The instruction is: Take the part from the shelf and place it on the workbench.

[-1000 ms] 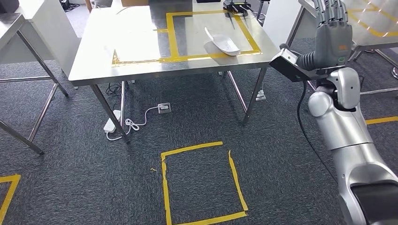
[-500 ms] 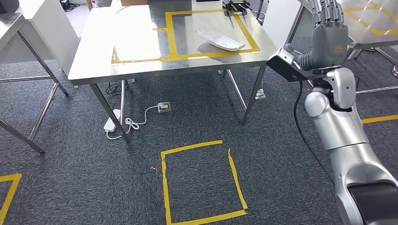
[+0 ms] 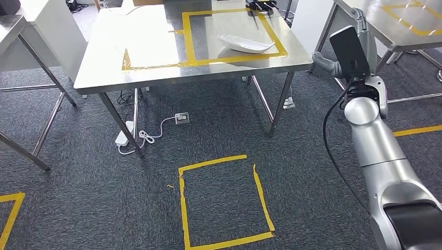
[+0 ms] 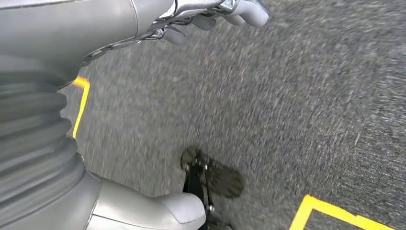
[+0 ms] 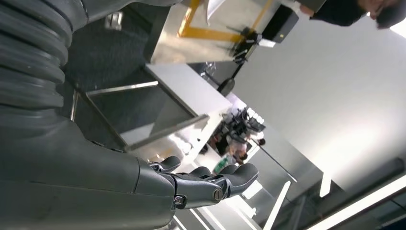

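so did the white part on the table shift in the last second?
Yes. The white part swung round inside the yellow tape frame: it lay slanted toward the frame's right corner, and it now lies nearly parallel to the front strip.

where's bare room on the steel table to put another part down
The widest bare patch on the workbench is its left part, from the left edge to the yellow tape rectangle. Inside the tape, the left and back are bare too. It is crowded at the right: the white part lies across the middle and right of the tape frame, and a dark object sits at the far right.
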